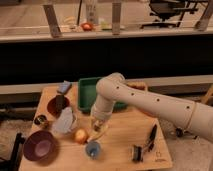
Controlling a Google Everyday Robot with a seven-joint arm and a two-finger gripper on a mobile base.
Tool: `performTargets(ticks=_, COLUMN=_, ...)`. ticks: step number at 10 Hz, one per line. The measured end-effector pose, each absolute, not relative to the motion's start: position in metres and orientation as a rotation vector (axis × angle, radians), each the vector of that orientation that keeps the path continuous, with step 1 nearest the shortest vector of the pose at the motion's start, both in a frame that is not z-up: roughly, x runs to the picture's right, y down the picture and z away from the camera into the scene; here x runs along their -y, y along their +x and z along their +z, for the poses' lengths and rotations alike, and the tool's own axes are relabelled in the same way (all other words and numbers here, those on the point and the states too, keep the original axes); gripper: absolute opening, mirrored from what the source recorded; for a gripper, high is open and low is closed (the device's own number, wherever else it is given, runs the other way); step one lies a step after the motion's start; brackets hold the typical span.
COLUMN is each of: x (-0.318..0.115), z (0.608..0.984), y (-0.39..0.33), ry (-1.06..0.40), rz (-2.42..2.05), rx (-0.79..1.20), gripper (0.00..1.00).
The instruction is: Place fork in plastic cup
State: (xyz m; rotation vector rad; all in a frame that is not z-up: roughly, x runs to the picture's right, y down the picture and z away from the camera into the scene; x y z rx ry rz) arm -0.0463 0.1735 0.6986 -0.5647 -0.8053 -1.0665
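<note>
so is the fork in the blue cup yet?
Out. The fork lies tilted at the pincer, up-frame of the plastic cup, not inside it.

Office-style robot lab: a swivel chair (167, 10) behind glass railing (116, 17), the claw (98, 126) over a cluttered wooden table (120, 141).
</note>
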Motion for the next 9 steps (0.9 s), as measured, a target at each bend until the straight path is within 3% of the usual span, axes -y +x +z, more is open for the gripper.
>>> performTargets(ticks=9, x=-0.192, z=0.659, y=-0.057, ry=-0.512, rz=-1.135, rx=0.785, gripper=0.0)
